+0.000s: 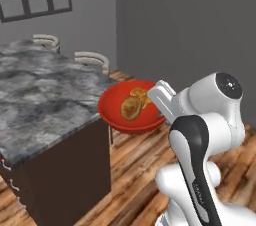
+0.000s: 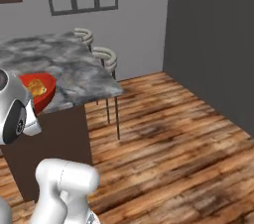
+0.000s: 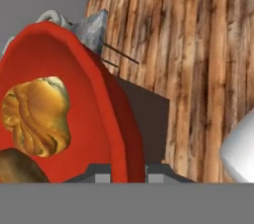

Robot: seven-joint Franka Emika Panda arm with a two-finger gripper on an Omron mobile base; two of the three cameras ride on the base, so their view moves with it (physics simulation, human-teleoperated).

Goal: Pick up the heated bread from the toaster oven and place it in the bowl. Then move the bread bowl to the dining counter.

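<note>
Grey marbled stone makes the top of the dining counter (image 1: 40, 95), the largest thing here, with a dark cabinet body under it. Beyond its far edge two pale curved-back stools (image 1: 92, 60) stand on the wooden floor (image 2: 168, 134). At the near corner of the counter the red bowl (image 1: 131, 106) hangs over the edge, partly above the floor, and I cannot tell if it rests on the stone. The gripper (image 3: 121, 172) closes on the bowl's rim, one finger on each side of the red wall. Inside the bowl the heated bread (image 1: 130, 108), brown and smooth, lies against a lumpy yellowish pastry (image 3: 37, 116), which is on the side farther from the counter.
</note>
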